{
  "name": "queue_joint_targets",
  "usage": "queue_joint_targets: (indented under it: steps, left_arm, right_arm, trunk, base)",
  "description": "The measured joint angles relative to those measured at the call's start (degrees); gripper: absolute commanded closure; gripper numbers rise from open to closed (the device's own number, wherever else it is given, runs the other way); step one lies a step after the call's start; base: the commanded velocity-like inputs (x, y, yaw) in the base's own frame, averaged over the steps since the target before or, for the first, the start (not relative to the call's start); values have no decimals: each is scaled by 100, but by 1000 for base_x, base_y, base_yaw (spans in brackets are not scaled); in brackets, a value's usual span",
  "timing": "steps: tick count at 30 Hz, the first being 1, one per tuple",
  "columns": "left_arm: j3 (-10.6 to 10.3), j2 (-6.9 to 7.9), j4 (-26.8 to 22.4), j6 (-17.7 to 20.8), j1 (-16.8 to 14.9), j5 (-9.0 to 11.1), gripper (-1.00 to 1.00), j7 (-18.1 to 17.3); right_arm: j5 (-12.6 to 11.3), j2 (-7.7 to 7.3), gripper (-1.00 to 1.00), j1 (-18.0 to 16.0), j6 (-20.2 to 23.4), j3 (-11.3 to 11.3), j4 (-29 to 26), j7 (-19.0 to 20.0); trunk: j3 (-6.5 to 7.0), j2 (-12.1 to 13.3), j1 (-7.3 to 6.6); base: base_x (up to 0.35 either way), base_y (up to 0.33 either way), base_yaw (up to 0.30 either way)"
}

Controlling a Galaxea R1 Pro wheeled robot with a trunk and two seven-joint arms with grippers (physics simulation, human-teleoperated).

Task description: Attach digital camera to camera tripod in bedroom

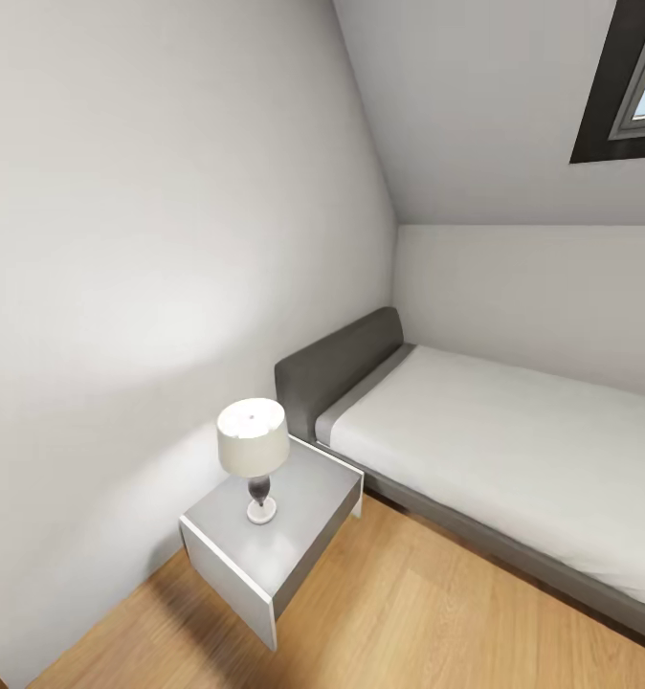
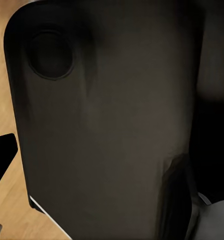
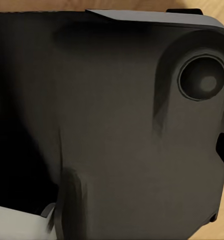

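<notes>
I had the head camera on a bedroom corner: grey upholstered bed [image 1: 476,450] under the sloped ceiling, small white-shaded table lamp [image 1: 253,450] on a grey bedside tabletop [image 1: 294,536], light wood floor [image 1: 409,622]. No camera or tripod there, so I couldn't judge bearing or nearer arm. Both wrist cams faced dark robot housing [image 2: 112,130]; pincer state on either arm unknowable.

my body: dark grey smooth shell [image 2: 112,130], rounded corners | round sunken disc [image 2: 51,54] on it | pale edge trim [image 3: 156,16] | second round recess [image 3: 202,78]
</notes>
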Motion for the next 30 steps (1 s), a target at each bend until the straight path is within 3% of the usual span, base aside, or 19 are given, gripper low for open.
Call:
queue_joint_targets:
  steps: [30]
  left_arm:
    - [6, 3, -18, -20, 0, 2, -100, 24]
  right_arm:
    - [0, -3, -100, -5, 0, -11, 1, 0]
  trunk:
    - [0, 0, 0]
  base:
    - [0, 0, 0]
